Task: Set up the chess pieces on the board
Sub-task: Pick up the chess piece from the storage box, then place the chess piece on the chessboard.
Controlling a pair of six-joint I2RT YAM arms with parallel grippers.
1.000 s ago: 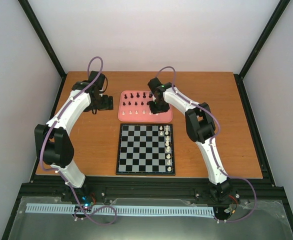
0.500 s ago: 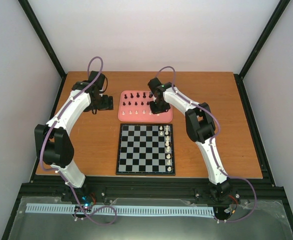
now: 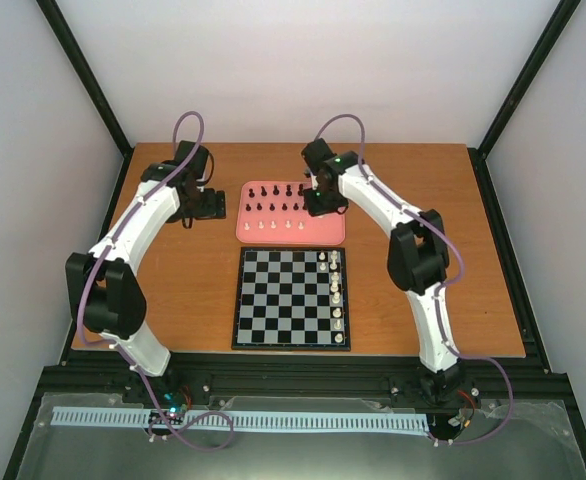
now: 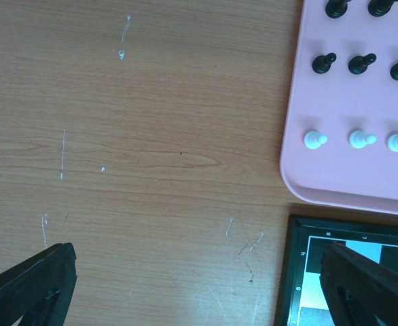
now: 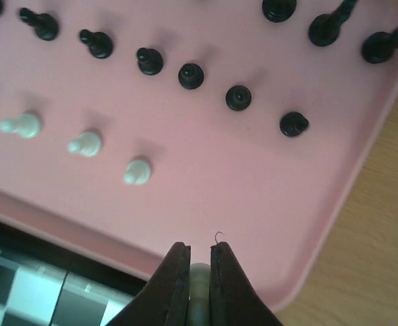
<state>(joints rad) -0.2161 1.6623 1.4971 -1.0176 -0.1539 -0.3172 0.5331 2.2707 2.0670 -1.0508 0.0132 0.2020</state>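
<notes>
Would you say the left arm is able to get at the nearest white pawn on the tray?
Probably yes: the left gripper is open and empty just left of the tray, the pawn has bare tray around it, and the right gripper is over the right end.

Your left arm [image 3: 143, 215] rises from its base at the near left, elbow folded, forearm reaching away and inward. The left gripper [image 4: 199, 285] points down at the tabletop [image 4: 151, 136], its fingers [image 4: 29, 285] spread wide apart. Your right arm [image 3: 378, 205] climbs from the near right base, bends at the elbow and stretches far and inward, wrist pitched down. The right gripper [image 5: 199, 248] has its fingers [image 5: 178, 278] drawn to a narrow slit, pinching a cream chess piece [image 5: 199, 288].
</notes>
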